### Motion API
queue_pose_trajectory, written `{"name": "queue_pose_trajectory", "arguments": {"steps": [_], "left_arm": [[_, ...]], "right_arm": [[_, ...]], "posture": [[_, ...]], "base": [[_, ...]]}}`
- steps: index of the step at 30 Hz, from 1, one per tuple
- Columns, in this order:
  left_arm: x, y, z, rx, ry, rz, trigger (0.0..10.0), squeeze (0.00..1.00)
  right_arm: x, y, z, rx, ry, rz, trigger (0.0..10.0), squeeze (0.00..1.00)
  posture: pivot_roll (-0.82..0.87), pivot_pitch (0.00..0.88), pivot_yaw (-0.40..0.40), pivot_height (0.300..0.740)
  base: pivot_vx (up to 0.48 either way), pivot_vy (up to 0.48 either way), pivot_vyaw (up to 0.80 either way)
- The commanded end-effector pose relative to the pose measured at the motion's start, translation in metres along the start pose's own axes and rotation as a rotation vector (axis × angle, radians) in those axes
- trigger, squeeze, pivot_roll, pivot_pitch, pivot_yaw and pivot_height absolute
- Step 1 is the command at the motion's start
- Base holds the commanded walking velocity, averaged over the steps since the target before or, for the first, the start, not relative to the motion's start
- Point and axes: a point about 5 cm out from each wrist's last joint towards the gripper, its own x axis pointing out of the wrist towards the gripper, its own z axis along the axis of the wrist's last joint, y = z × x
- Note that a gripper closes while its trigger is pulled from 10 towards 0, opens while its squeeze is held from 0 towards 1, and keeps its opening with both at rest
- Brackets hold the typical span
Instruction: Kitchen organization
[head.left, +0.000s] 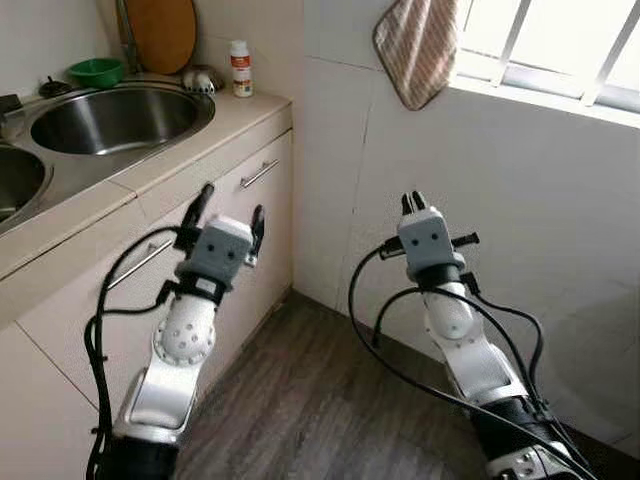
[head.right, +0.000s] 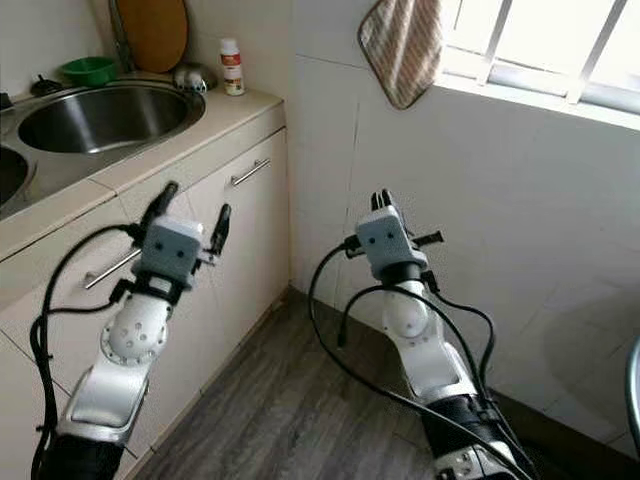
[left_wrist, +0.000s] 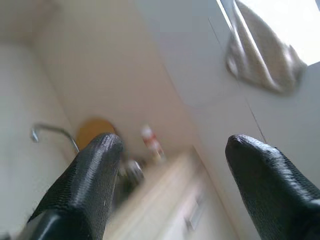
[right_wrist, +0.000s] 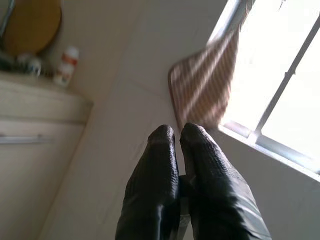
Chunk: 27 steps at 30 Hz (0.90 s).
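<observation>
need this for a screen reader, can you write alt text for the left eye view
Two silver robot arms rise before a kitchen corner, the left gripper open beside a beige cabinet, the right gripper shut near the tiled wall. A steel sink, green bowl and small bottle sit on the counter; a striped towel hangs by the window.

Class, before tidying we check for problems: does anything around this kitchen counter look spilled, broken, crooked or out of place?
Nothing stands out. The bottle stands upright at the counter's back corner, the green bowl sits behind the sink, and the cloth hangs by the window. Both cabinet doors look shut. No spills show.
</observation>
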Motion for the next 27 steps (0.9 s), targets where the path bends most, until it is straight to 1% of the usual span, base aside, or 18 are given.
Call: {"name": "queue_pose_trajectory", "arguments": {"steps": [1, 3, 4, 5, 6, 7, 8, 9, 11, 22, 25, 27], "left_arm": [[0.006, 0.008, 0.014, 0.005, -0.055, 0.033, 10.0, 0.00], [0.011, 0.013, 0.022, -0.002, -0.091, 0.057, 10.0, 0.00], [0.011, 0.013, 0.022, -0.002, -0.091, 0.057, 10.0, 0.00], [0.012, 0.015, 0.024, -0.004, -0.097, 0.060, 10.0, 0.00], [0.012, 0.015, 0.024, -0.004, -0.097, 0.060, 10.0, 0.00], [0.013, 0.015, 0.024, -0.004, -0.098, 0.059, 10.0, 0.00], [0.013, 0.015, 0.024, -0.002, -0.101, 0.059, 10.0, 0.00], [0.014, 0.015, 0.025, 0.000, -0.104, 0.058, 10.0, 0.00], [0.015, 0.015, 0.026, 0.001, -0.108, 0.058, 10.0, 0.00], [0.019, 0.017, 0.032, 0.002, -0.130, 0.072, 10.0, 0.00], [0.020, 0.017, 0.032, 0.003, -0.132, 0.073, 10.0, 0.00], [0.021, 0.018, 0.032, 0.003, -0.133, 0.077, 10.0, 0.00]], "right_arm": [[0.010, -0.011, 0.020, 0.008, -0.098, -0.017, 10.0, 0.06], [0.018, -0.018, 0.037, 0.000, -0.174, -0.033, 10.0, 0.08], [0.018, -0.018, 0.037, 0.000, -0.174, -0.033, 10.0, 0.08], [0.023, -0.019, 0.045, 0.018, -0.208, -0.040, 10.0, 0.13], [0.023, -0.019, 0.045, 0.018, -0.208, -0.040, 10.0, 0.13], [0.024, -0.019, 0.048, 0.034, -0.219, -0.039, 10.0, 0.13], [0.027, -0.020, 0.053, 0.075, -0.232, -0.042, 10.0, 0.15], [0.030, -0.020, 0.058, 0.110, -0.254, -0.034, 10.0, 0.14], [0.035, -0.019, 0.066, 0.151, -0.292, -0.012, 10.0, 0.14], [0.045, -0.014, 0.073, 0.228, -0.312, 0.038, 10.0, 0.15], [0.046, -0.015, 0.074, 0.239, -0.313, 0.039, 10.0, 0.15], [0.049, -0.017, 0.075, 0.263, -0.310, 0.036, 10.0, 0.15]], "posture": [[0.06, 0.000, -0.050, 0.740], [0.06, 0.000, -0.048, 0.740], [0.06, 0.000, -0.048, 0.740], [0.06, 0.000, -0.047, 0.740], [0.06, 0.000, -0.047, 0.740], [0.06, 0.000, -0.047, 0.740], [0.06, 0.000, -0.046, 0.740], [0.06, 0.000, -0.047, 0.740], [0.07, 0.000, -0.049, 0.740], [0.08, 0.000, -0.056, 0.740], [0.08, 0.000, -0.057, 0.740], [0.08, 0.000, -0.057, 0.740]], "base": [[0.292, 0.000, 0.00], [0.304, 0.000, 0.40], [0.315, 0.000, 0.80], [0.322, 0.000, 0.80], [0.322, 0.000, 0.80], [0.322, 0.000, 0.80], [0.349, 0.000, 0.80], [0.356, 0.000, 0.80], [0.356, 0.000, 0.80], [0.348, 0.000, 0.80], [0.334, 0.000, 0.80], [0.334, 0.000, 0.80]]}}
